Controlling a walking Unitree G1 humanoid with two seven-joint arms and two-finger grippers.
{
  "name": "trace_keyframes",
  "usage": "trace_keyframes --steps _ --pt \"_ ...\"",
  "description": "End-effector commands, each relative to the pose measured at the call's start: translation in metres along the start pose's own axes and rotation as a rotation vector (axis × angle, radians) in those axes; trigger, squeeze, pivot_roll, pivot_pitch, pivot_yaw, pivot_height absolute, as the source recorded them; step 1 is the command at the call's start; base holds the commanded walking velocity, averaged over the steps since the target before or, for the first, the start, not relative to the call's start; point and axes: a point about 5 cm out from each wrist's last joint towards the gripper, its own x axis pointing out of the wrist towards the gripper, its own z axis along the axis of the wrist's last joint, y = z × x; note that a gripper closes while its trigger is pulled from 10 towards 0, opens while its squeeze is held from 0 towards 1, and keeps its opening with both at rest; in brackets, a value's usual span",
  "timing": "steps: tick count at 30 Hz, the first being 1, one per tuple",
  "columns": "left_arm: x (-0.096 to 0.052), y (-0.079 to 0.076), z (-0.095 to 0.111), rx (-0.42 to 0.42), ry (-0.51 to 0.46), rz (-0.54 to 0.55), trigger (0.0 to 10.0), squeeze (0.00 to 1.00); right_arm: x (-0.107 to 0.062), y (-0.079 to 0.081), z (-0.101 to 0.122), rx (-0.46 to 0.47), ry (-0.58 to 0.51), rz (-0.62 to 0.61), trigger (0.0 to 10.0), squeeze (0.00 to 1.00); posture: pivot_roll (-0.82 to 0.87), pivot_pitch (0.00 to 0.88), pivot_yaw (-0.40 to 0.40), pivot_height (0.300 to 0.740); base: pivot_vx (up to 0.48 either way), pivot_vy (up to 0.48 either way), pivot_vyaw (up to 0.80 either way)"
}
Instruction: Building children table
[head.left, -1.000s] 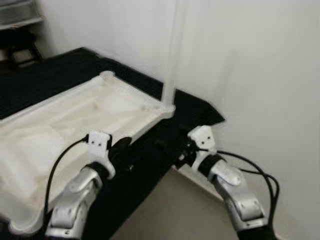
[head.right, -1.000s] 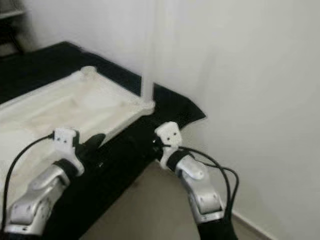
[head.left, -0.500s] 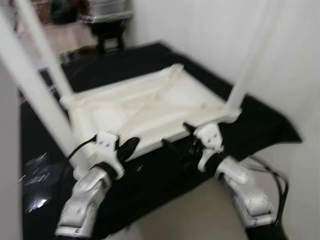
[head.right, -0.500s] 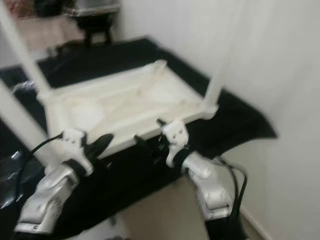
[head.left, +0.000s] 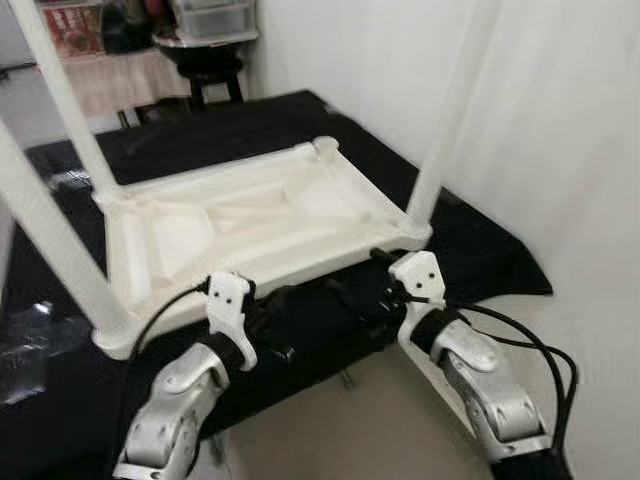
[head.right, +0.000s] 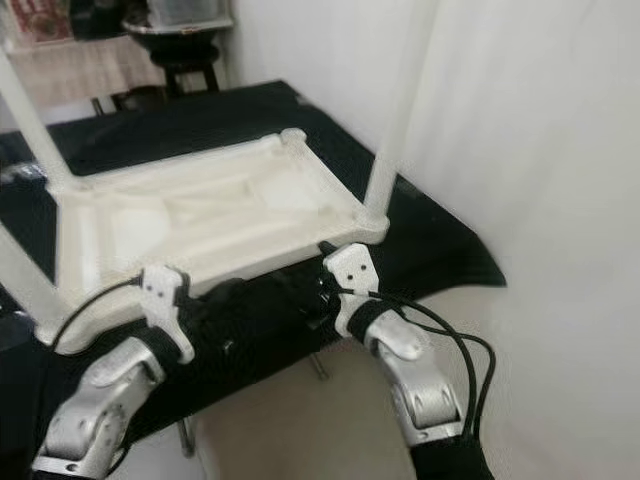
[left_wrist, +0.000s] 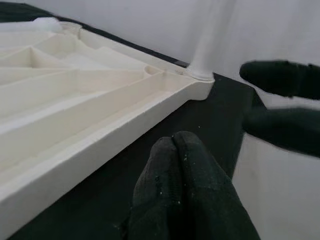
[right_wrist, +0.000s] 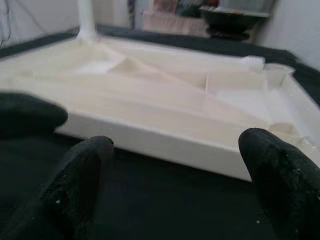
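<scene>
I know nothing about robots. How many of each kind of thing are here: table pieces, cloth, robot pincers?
White tabletop, lying upside down: 1
White table legs standing up from its corners: 3
Black cloth under it: 1
Robot pincers, left pincer and right pincer: 2
Total: 7

One white plastic children's tabletop (head.left: 250, 215) lies upside down on one black cloth-covered table (head.left: 480, 250). Three white round legs stand up from its corners: one near the wall (head.left: 440, 150), one at the far left (head.left: 65, 100) and one at the near left (head.left: 45, 240). One corner socket (head.left: 325, 148) carries no leg. Two silver robot arms reach in, a left gripper (head.left: 270, 305) and a right gripper (head.left: 360, 290). One dark stool (head.left: 205, 65) stands behind.
</scene>
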Motion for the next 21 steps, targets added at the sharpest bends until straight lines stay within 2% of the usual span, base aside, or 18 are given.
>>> trace_keyframes --steps 1,13,17,21 --pt "-0.005 0.007 -0.003 -0.009 0.007 0.042 10.0 0.00 0.003 0.010 0.000 -0.022 -0.005 0.047 10.0 0.00 -0.05 0.115 -0.038 0.740 0.000 0.000 0.80" --pt "-0.005 0.010 -0.004 0.003 0.012 0.063 10.0 0.00 0.002 0.007 -0.003 -0.060 0.027 0.046 10.0 0.00 -0.05 0.113 -0.030 0.740 0.000 0.000 0.80" --pt "-0.005 0.016 -0.004 0.007 0.009 0.110 10.0 0.00 0.004 0.009 -0.005 -0.092 0.050 0.050 10.0 0.00 -0.05 0.111 -0.025 0.740 0.000 0.000 0.80" --pt "-0.006 0.017 -0.004 0.012 0.011 0.126 10.0 0.00 0.007 0.004 -0.009 -0.104 0.080 -0.022 10.0 0.00 -0.05 0.107 -0.028 0.740 0.000 0.000 0.60"
